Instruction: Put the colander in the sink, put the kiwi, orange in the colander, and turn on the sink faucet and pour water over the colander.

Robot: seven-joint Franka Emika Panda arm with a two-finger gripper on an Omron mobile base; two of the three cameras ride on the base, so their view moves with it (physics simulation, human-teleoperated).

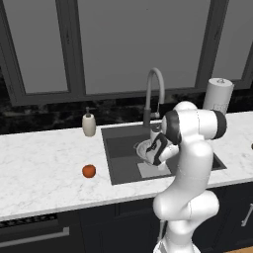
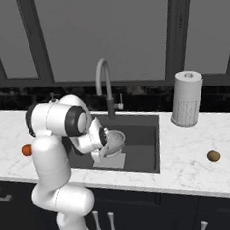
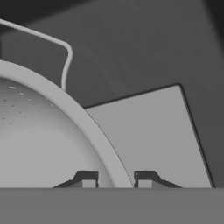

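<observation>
Straddling the colander point(image 3: 48, 131) rim inside the sink point(image 1: 114, 148), hand point(image 3: 115, 179) slightly parted.

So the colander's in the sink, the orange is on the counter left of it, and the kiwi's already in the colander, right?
Not quite: the kiwi lies on the counter right of the sink, as the right base view shows. The colander is in the sink, and the orange is on the counter left of it.

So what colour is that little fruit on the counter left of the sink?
The orange is red-orange, clearest in the left base view.
</observation>
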